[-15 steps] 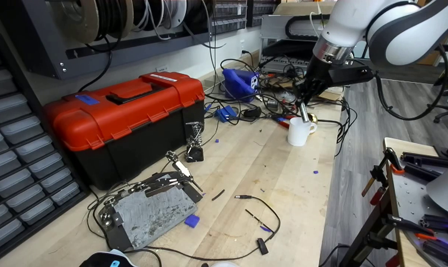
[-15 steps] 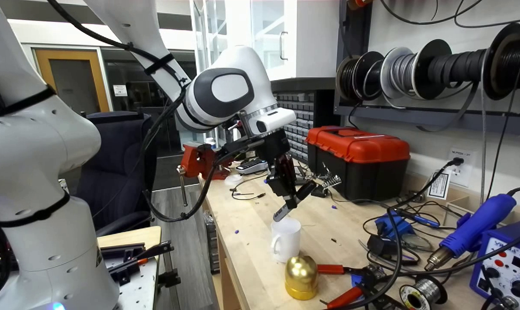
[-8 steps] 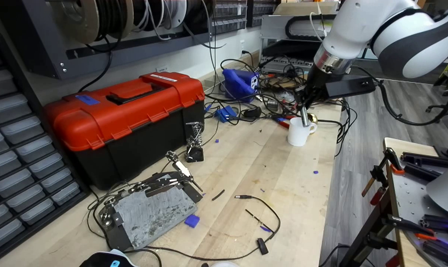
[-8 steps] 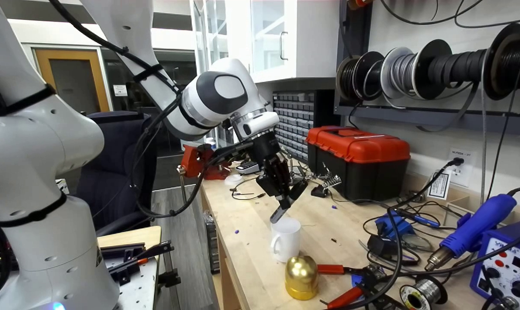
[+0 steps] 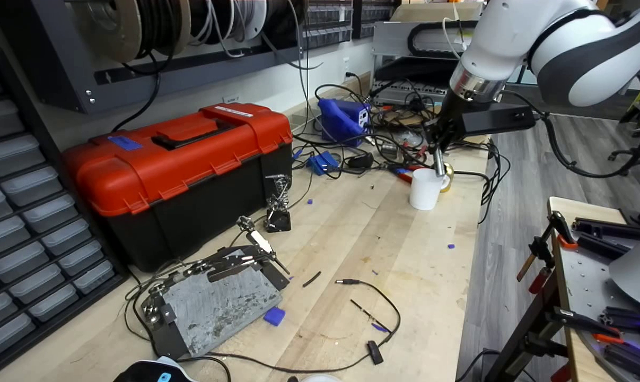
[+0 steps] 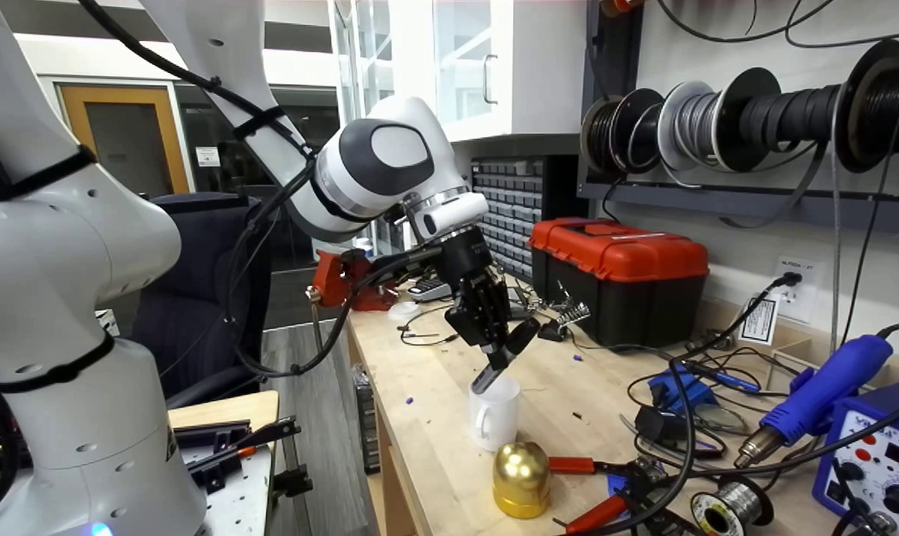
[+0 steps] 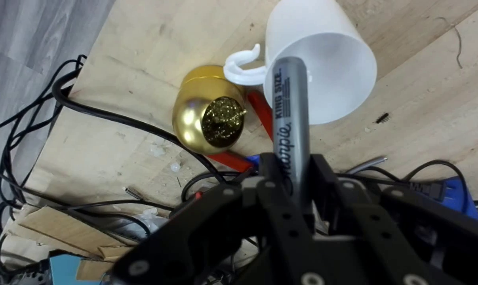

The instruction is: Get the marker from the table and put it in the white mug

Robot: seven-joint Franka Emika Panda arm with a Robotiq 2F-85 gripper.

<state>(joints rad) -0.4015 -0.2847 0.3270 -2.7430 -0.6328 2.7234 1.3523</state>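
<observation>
Marker (image 7: pixel 292 111) pinched in my gripper (image 7: pixel 294 162), tilted, free end at the rim of the white mug (image 6: pixel 503 420), handle side; inside or out, I can't tell! Mug's upright on the light-wood table (image 5: pixel 420 254), grey plank floor (image 5: pixel 510 249) past its edge, red-lidded toolbox (image 5: pixel 192 180) near the wall (image 5: pixel 256 87). Reading now: "Sharpie", "KING SIZE" down the barrel, and "878" on the blue station (image 6: pixel 877 454), its last character unclear.
</observation>
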